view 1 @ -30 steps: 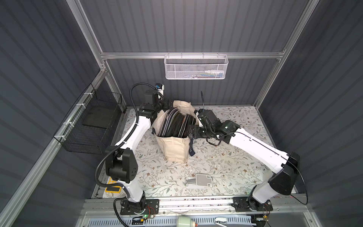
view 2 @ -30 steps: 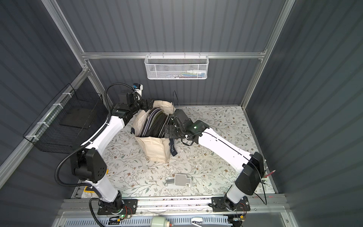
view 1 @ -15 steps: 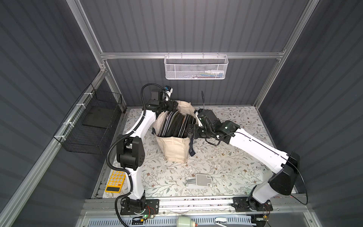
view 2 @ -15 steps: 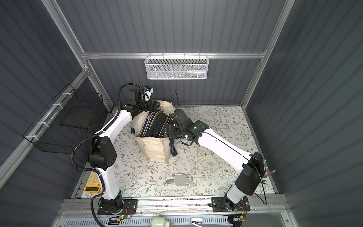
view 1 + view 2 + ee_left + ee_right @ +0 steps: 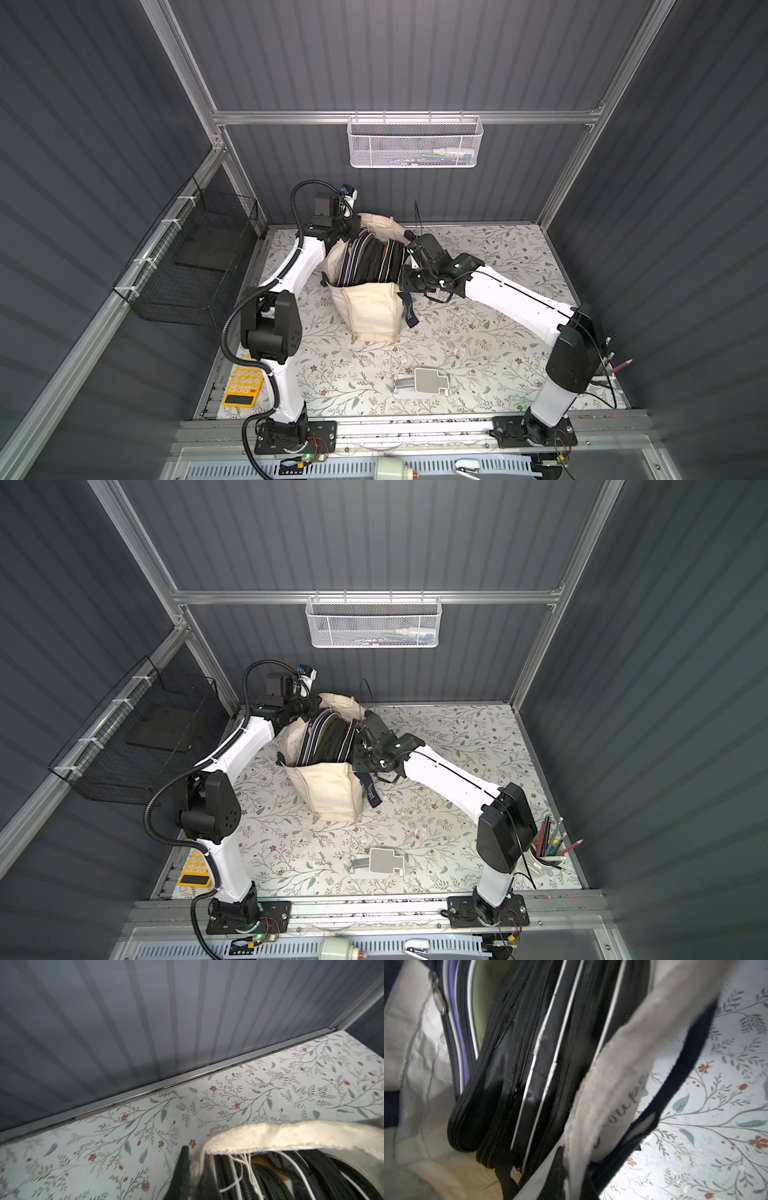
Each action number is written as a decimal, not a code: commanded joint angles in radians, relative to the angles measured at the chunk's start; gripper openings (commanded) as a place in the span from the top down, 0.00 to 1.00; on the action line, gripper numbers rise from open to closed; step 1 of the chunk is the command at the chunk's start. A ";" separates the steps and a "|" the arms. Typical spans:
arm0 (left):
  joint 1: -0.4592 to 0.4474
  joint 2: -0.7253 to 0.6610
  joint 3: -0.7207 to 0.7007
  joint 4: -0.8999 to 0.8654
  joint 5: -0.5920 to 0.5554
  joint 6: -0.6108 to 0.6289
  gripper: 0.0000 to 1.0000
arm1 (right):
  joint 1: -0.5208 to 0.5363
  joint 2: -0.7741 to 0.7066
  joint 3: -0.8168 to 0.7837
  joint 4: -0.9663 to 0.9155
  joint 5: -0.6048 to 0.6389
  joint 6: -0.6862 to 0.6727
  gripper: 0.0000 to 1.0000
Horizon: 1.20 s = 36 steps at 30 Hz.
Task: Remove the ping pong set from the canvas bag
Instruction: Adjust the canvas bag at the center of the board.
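Note:
The cream canvas bag (image 5: 371, 312) (image 5: 329, 792) stands upright at the back of the table, mouth open. The ping pong set (image 5: 370, 262) (image 5: 329, 738) (image 5: 542, 1053) (image 5: 295, 1180) sits inside it as black zippered cases with white piping. My left gripper (image 5: 352, 226) (image 5: 312, 706) (image 5: 194, 1169) is shut on the bag's far-left rim (image 5: 270, 1136). My right gripper (image 5: 404, 266) (image 5: 358, 746) (image 5: 572, 1176) is shut on the right rim (image 5: 602, 1088). A navy strap (image 5: 409, 314) (image 5: 685, 1064) hangs outside the right wall.
A white mesh basket (image 5: 415, 141) hangs on the back wall and a black wire basket (image 5: 191, 257) on the left wall. A yellow calculator (image 5: 243, 386), a grey bracket (image 5: 422, 380) and a pencil cup (image 5: 548, 848) lie near the front edge.
Both grippers have gone from open to shut on the bag's rim. The left arm has swung in toward the bag's far-left rim, uncovering the calculator; the right arm has also moved, down and across.

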 commanded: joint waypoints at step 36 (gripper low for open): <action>-0.034 -0.628 -0.481 -0.192 -0.378 -0.309 0.01 | -0.022 -0.073 0.238 0.065 -0.074 -0.483 0.09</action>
